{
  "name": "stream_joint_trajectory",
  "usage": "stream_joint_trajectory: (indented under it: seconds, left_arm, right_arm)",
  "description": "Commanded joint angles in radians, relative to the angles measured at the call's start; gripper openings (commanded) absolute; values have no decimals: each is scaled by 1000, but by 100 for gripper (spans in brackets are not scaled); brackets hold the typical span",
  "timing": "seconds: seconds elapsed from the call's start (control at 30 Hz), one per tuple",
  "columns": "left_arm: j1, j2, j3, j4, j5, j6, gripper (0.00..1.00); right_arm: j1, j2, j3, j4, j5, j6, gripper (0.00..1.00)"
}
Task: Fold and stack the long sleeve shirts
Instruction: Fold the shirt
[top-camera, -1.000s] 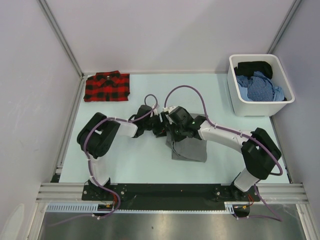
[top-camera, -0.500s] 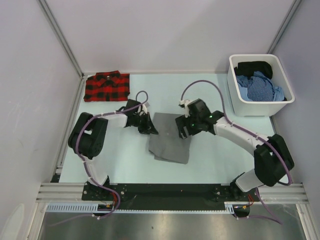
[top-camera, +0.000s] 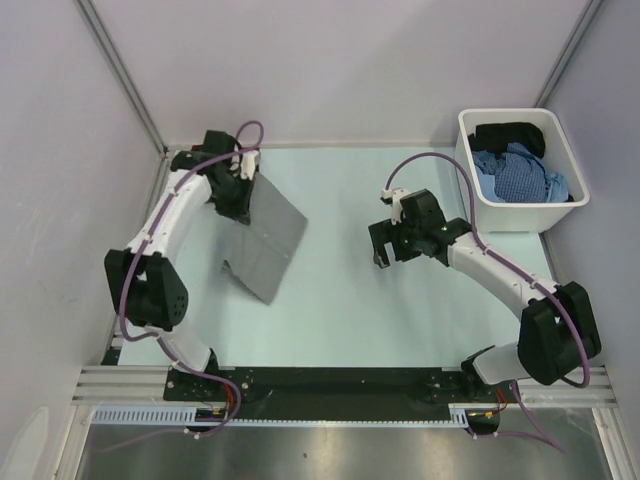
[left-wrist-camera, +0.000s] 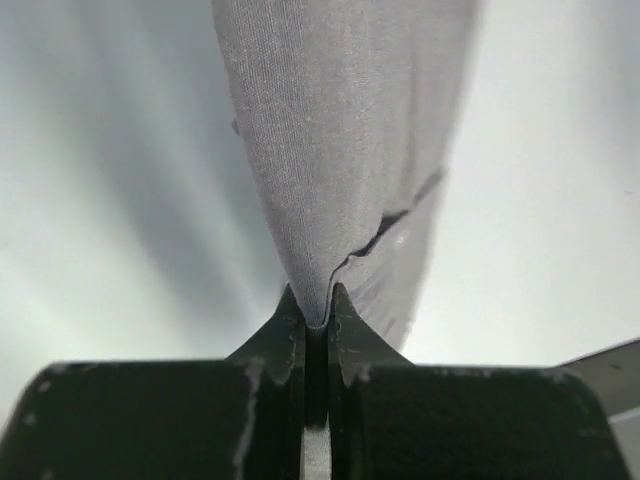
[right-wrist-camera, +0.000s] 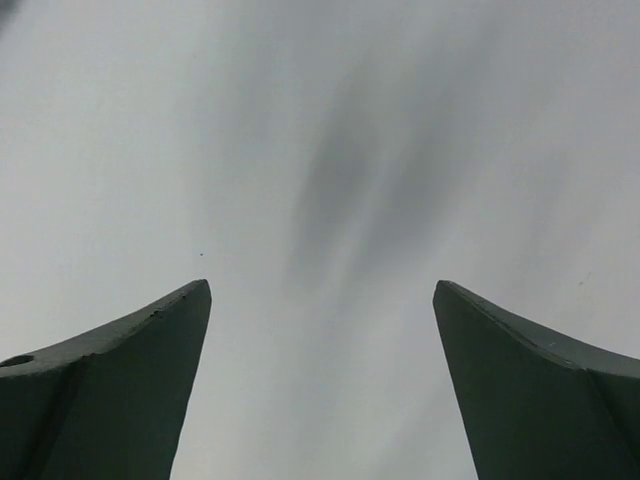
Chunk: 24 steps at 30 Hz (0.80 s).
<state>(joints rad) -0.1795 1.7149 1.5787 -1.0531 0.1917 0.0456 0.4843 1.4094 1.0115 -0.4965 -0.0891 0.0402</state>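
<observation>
Grey cloth is about all I can make of the grey shirt (top-camera: 265, 235) from here. It is a folded panel at the far left of the table (top-camera: 400, 320), slanting from the left gripper (top-camera: 240, 200) towards the near side. No collar, label or buttons show. I cannot tell whether its lower corner touches the table or hangs just clear of it. The far-left corner of the table is covered by the left arm and the cloth, so whatever lies there is hidden from me.

From above, the left fingertips are lost behind the wrist and the fabric. The left wrist camera settles it: the two fingers (left-wrist-camera: 285, 335) are pressed together on a pinched fold of the shirt (left-wrist-camera: 340, 120). The cloth fans away from them, with a dark crease running along one side. Most of what lies behind it there is a pale blur.

The right gripper (top-camera: 385, 245) hangs over the bare middle-right of the table, well apart from the shirt. Its fingers (right-wrist-camera: 150, 340) stand wide apart with nothing between them but a smeared view of the pale surface.

At the far right sits a white tub (top-camera: 470, 190), piled near its rim. A crumpled blue checked cloth (top-camera: 520, 172) fills most of it, and a black garment (top-camera: 510, 135) lies along its far side. What kind of garments they are, and what lies beneath them, I cannot make out.
</observation>
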Motion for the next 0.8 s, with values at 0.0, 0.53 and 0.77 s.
stream_joint_trajectory:
  seconds: [0.0, 0.53, 0.77]
  left_arm:
    - [28, -57, 240, -241, -242, 167, 0]
    - [-395, 231, 150, 86, -264, -186, 0]
    - [-594, 391, 274, 130, -275, -369, 10]
  right_arm:
    - [-1, -52, -14, 36, -26, 38, 100]
    - [-210, 37, -48, 50, -415, 324, 100]
    - [-279, 5, -143, 107, -555, 428, 100]
